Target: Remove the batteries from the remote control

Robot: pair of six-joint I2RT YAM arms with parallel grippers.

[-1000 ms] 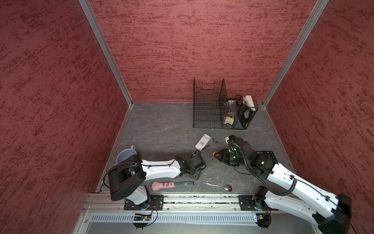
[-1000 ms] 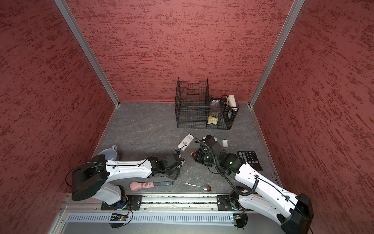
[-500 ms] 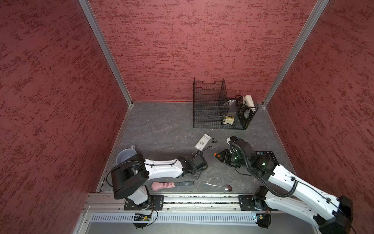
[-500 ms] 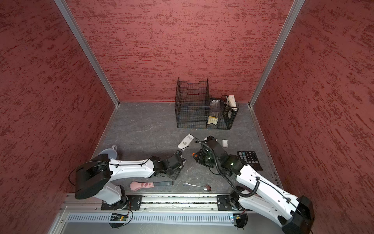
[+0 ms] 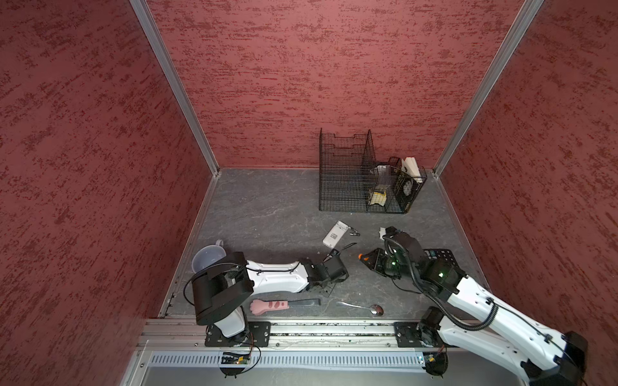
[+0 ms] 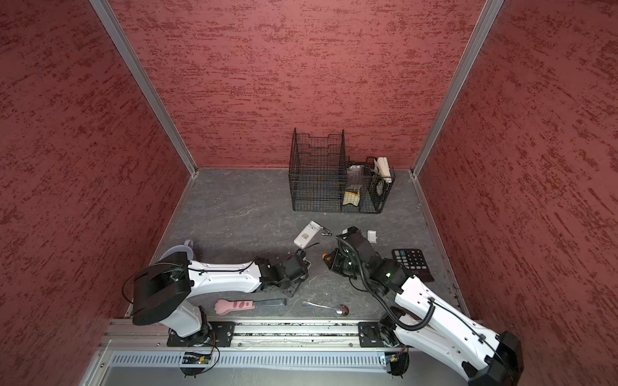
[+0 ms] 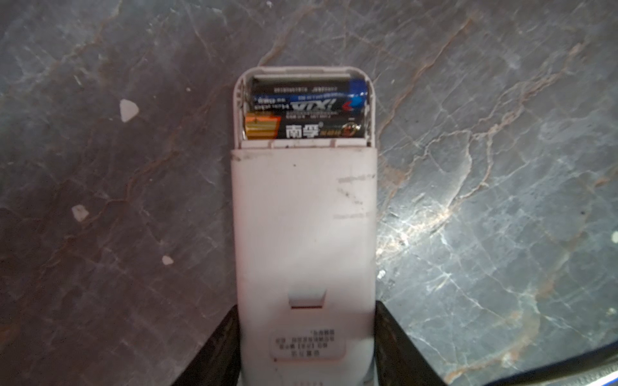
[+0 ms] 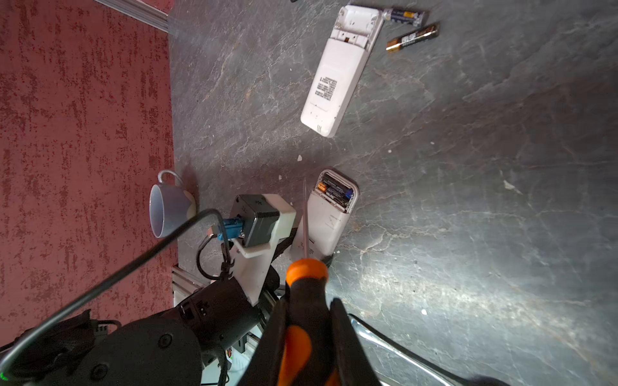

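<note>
1. The left pincer (image 7: 306, 314) has tightened slightly, jaws pressing the sides of the white plastic remote control (image 7: 302, 217) at near centre of the grey marbled worktop (image 7: 485, 167).
2. Two dark cylindrical batteries (image 7: 304, 110) sit in its open compartment.
3. The right pincer (image 8: 309, 310), clamped on the orange-and-black screwdriver (image 8: 307, 270), has edged right, away from them, though prying likely comes next.
4. Farther off, a second white remote (image 8: 337, 70) lies emptied, with two loose batteries (image 8: 413, 36) beside it.

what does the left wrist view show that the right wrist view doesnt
Only the left wrist view: a close look at the brand print on the two batteries, and the left gripper closing its fingers around the remote.

Only the right wrist view: a second remote, two loose batteries beside it, a cup, and the right gripper shut on the screwdriver.

Both: the open remote with two batteries inside, on the grey table.
</note>
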